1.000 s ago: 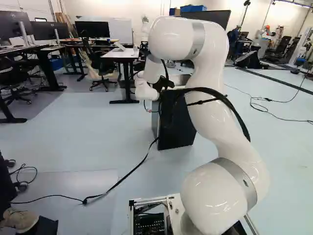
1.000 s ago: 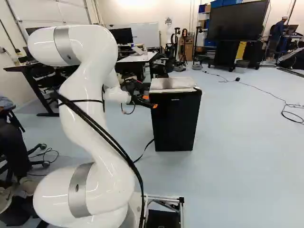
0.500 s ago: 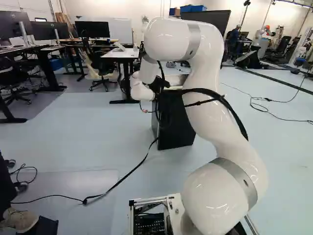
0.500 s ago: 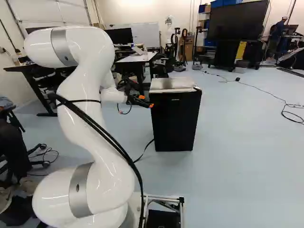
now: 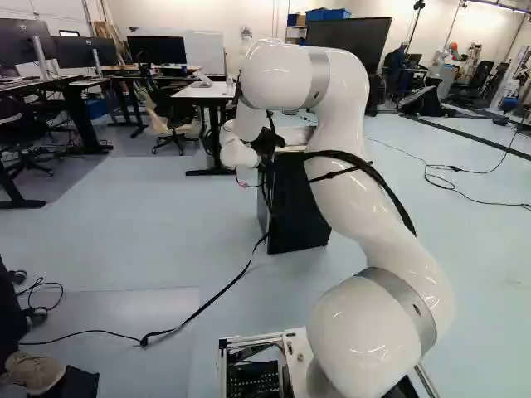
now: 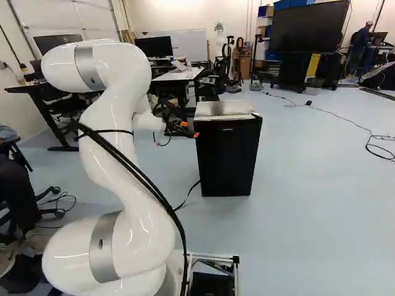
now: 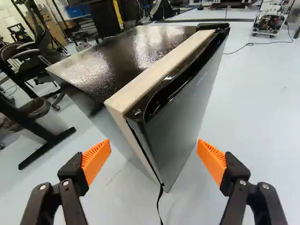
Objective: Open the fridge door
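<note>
My gripper (image 7: pixel 154 146) | fingers spread, pinching nothing, I judge to straddle the door edge | fridge (image 7: pixel 110 58) on floor (image 7: pixel 262 108) ahead, door (image 7: pixel 185 110) apparently shut, corner facing me

Office furniture and a loose floor cable.
Left base view: monitors (image 5: pixel 156 50) upper left, white-topped table (image 5: pixel 199 92) and black chair (image 5: pixel 176 113) left of top center, blue bins (image 5: pixel 328 14) top, black cable (image 5: pixel 453 168) right; right base view: large dark screen (image 6: pixel 308 26) upper right.

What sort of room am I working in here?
Probably a robotics lab or workshop: desks with monitors, a whiteboard, and a wheeled cart of exposed equipment.
</note>
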Tool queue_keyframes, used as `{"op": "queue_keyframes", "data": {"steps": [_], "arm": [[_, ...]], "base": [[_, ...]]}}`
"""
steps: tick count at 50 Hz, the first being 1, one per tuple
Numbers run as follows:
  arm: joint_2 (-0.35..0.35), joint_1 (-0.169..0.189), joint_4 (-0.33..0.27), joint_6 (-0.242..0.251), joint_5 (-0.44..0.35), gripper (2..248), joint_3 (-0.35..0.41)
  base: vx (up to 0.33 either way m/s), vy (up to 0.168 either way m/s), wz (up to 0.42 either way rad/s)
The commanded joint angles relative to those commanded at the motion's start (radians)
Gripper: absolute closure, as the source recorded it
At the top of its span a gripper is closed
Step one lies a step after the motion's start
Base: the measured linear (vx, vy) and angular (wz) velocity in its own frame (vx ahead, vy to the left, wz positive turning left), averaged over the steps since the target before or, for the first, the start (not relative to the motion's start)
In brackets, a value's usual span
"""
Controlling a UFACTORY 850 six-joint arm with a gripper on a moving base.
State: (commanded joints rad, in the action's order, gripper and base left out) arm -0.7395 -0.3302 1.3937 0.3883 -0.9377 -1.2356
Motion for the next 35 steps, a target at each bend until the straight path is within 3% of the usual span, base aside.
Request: {"op": "queue_keyframes", "data": {"steps": [35], "arm": [[-0.019, 0.037, 0.046, 0.0, 0.0, 3, -0.03]], "base": [[0.0, 0.0, 0.0]]}}
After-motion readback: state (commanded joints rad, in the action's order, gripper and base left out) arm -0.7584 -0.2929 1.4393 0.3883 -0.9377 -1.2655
